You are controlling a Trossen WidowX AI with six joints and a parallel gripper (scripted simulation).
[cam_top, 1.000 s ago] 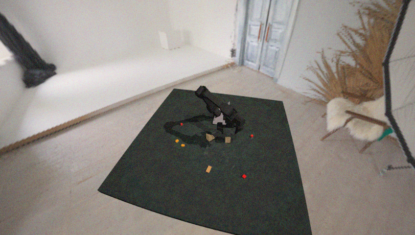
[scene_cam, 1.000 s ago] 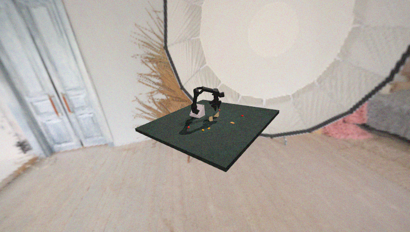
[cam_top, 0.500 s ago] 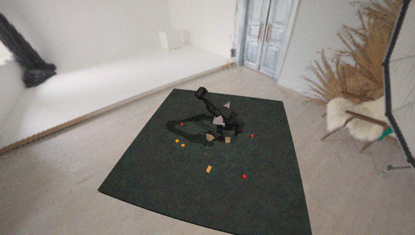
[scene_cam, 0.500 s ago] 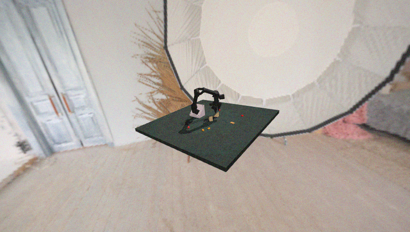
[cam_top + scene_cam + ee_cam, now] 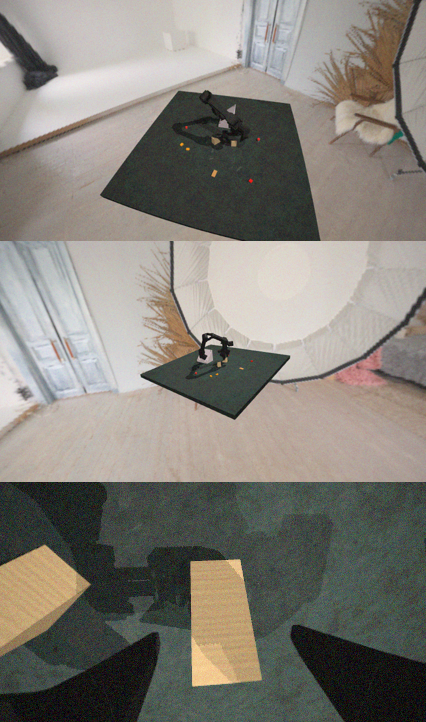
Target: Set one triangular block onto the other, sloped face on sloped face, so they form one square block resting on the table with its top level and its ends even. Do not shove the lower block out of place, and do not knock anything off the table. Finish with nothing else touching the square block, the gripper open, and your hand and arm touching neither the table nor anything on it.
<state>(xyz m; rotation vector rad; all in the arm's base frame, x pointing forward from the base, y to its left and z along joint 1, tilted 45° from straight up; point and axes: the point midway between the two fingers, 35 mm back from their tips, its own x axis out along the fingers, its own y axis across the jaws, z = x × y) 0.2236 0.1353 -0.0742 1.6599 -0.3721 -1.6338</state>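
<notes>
Two pale wooden triangular blocks stand apart on the dark green table (image 5: pixel 161 182) (image 5: pixel 230 393). The right block (image 5: pixel 233 143) (image 5: pixel 225 360) (image 5: pixel 220 617) shows one long rectangular face in the wrist view, between and below my fingertips. The left block (image 5: pixel 215 140) (image 5: pixel 219 364) (image 5: pixel 35 594) lies at an angle, left of my left finger in the wrist view. My gripper (image 5: pixel 224 355) (image 5: pixel 226 634) is wide open and empty, pointing down above the right block, with one finger on each side of it. The top and exterior views are too small to show its exact height.
A large pale wedge (image 5: pixel 223 123) (image 5: pixel 208 359) stands by the arm's base. Red cubes (image 5: pixel 186 127) (image 5: pixel 258 139) (image 5: pixel 250 180), small orange pieces (image 5: pixel 181 144) (image 5: pixel 187 148) and a flat orange block (image 5: pixel 214 173) (image 5: pixel 241 368) lie around the blocks. The arm's shadow crosses the table.
</notes>
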